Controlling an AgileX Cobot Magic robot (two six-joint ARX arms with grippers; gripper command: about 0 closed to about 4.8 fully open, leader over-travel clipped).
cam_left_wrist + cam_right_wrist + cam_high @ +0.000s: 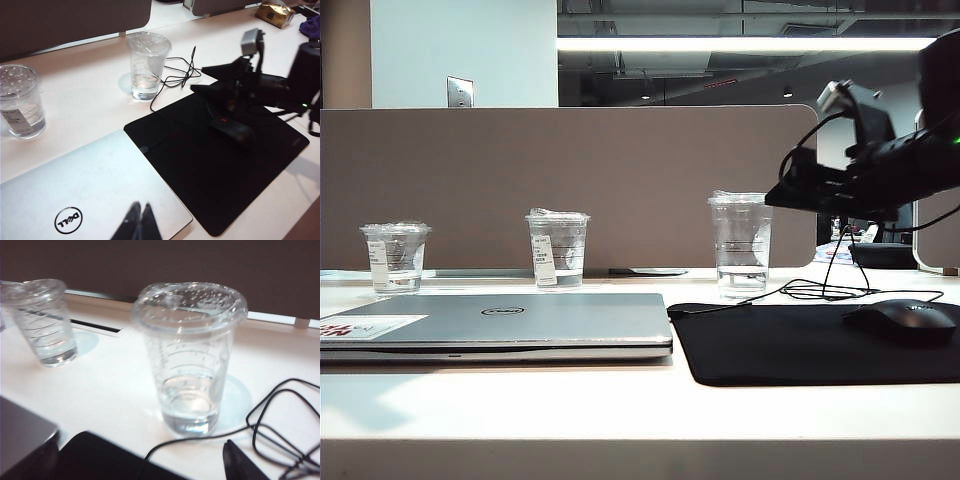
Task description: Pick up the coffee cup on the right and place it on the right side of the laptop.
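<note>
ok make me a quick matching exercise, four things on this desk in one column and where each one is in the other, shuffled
Things:
1. coffee cup
2. laptop
3. mouse
4. right gripper

Places:
A. on the black mat
B. in the air, right of the tall cup
C. on the white desk behind the mat
D. lying shut, left of the mat

Pairs: 1-C, 2-D, 3-A, 4-B

A long ceiling strip light [745, 44] glows above the divider in the exterior view, and the white tabletop [620, 410] is bright, nearly washed out. The right arm [880, 165] shows as a dark silhouette against that light. The mouse mat [800, 345] reads as flat black with little detail. In the left wrist view the laptop [85, 190] lid glares pale. The right wrist view is soft; the cup [190, 355] looks slightly blurred, with a faint bluish shadow at its base.
</note>
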